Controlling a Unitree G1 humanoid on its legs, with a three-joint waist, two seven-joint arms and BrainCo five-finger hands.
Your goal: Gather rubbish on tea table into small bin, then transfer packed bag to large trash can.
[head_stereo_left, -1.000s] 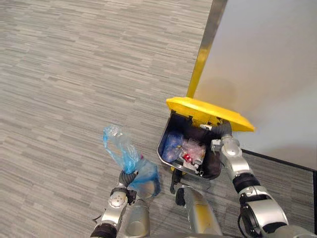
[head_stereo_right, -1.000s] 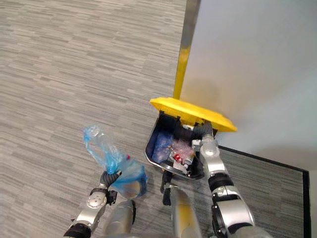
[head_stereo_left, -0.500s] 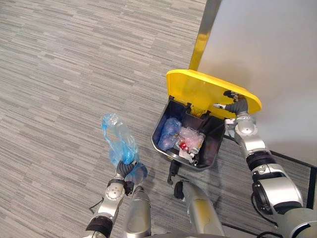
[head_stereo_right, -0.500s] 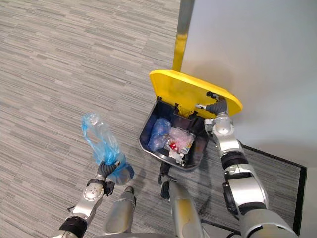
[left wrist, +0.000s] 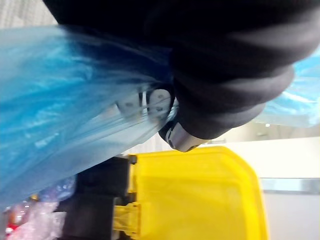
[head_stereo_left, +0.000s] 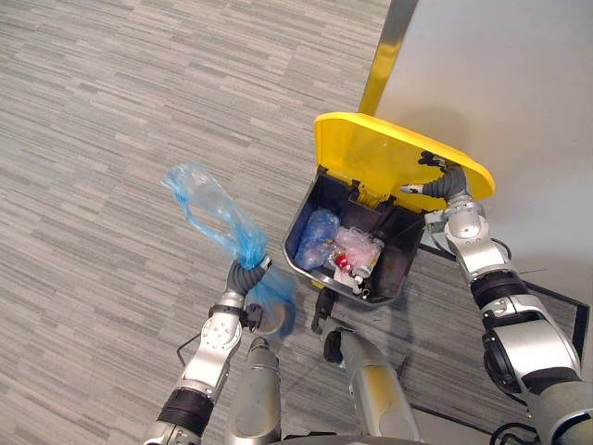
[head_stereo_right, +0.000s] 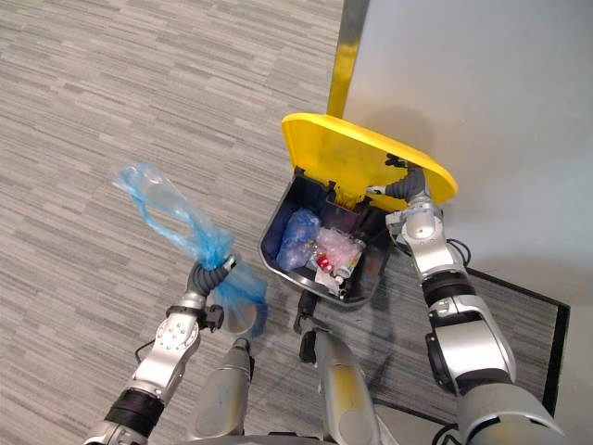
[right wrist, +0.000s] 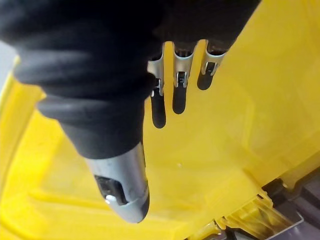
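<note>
Blue bag (head_stereo_left: 211, 211) clamped in left robot hand (head_stereo_left: 244, 277), lower left. Right robot hand (head_stereo_left: 444, 183) flat-fingered against yellow lid (head_stereo_left: 371, 159).

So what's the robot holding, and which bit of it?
Its left hand is curled round the crinkly blue plastic bag at its bunched-up neck. Its right hand holds nothing; it rests open against the bin's yellow plastic lid.
</note>
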